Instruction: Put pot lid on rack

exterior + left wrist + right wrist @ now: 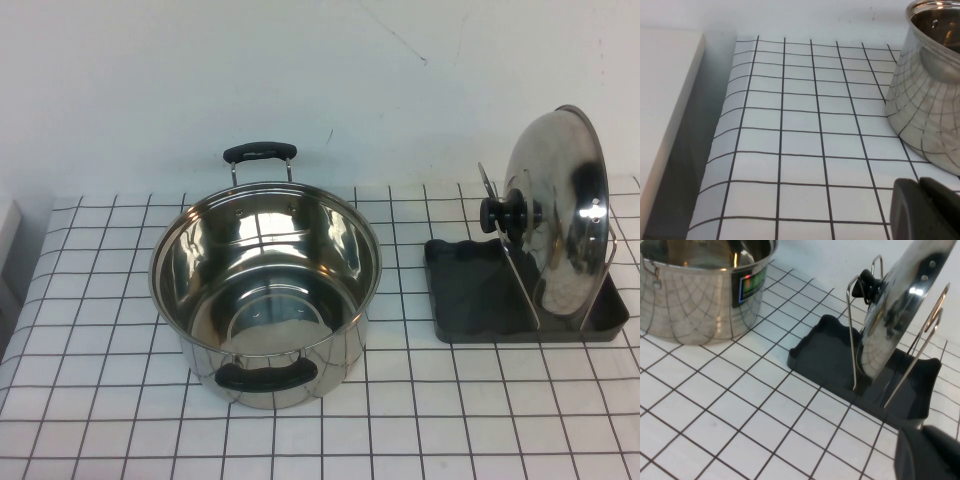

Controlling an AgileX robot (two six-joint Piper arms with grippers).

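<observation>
The pot lid (560, 215) stands on edge in the rack (470, 290), held upright between the wire loops, its black knob (503, 213) facing left. The right wrist view shows the lid (895, 305) in the rack (830, 350) too. My right gripper (920, 432) is shut and empty, well above the table just in front of the rack. My left gripper (920, 187) is shut and empty, well above the table in front and to the left of the pot. Neither gripper shows in the high view.
A deep steel pot (265, 290) with two black handles stands at mid-table, left of the rack; it also shows in the left wrist view (930, 100) and the right wrist view (700, 290). A white ledge (665, 100) borders the table's left edge.
</observation>
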